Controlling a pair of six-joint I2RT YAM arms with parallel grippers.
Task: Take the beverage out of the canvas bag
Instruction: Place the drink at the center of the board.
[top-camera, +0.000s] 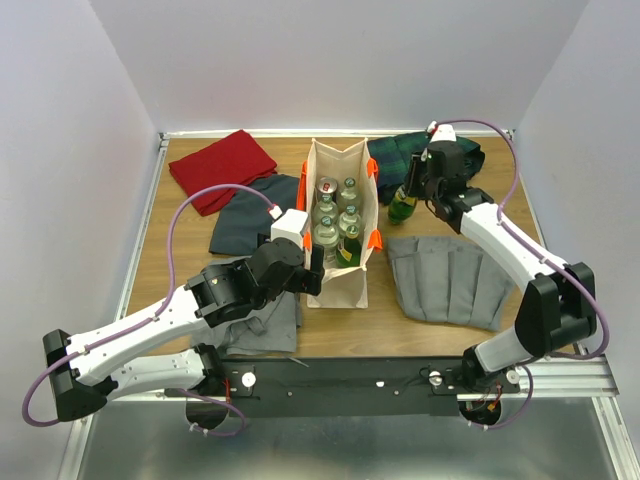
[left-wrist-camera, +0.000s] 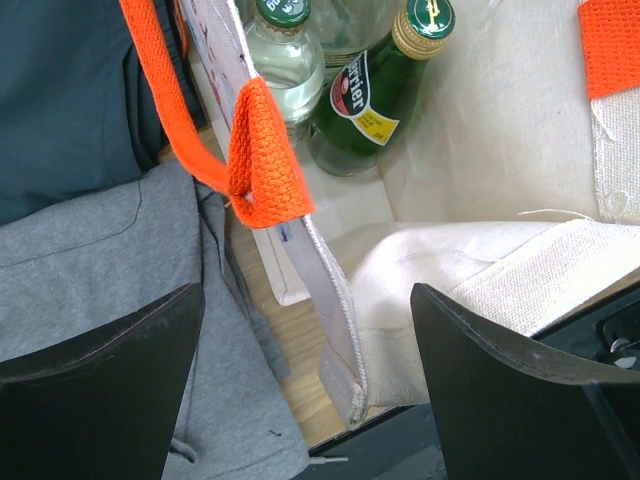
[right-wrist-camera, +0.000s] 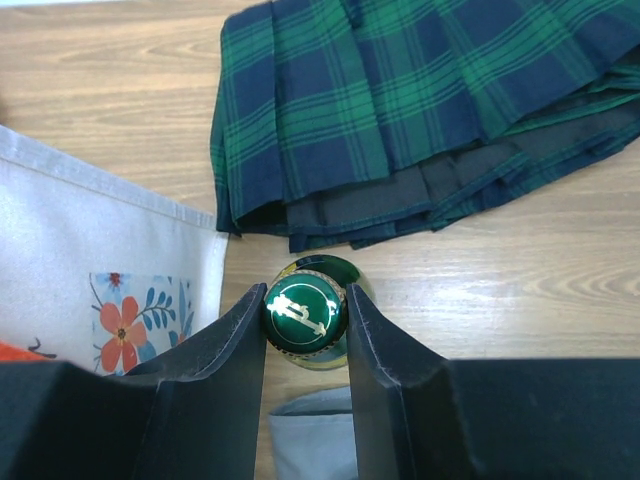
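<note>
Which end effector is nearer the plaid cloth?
Right. The right end effector grips a green bottle beside the plaid cloth; the left end effector straddles the bag's near wall.

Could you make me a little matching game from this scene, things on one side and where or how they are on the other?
Things:
1. right hand
2. left hand
3. red cloth
4. canvas bag

States or places:
A. standing in the middle of the table with bottles and a can inside
B. open, straddling the near wall of the bag
C. shut on the cap of a green bottle outside the bag
D. lying at the far left of the table

Pairs: 1-C, 2-B, 3-D, 4-A
</note>
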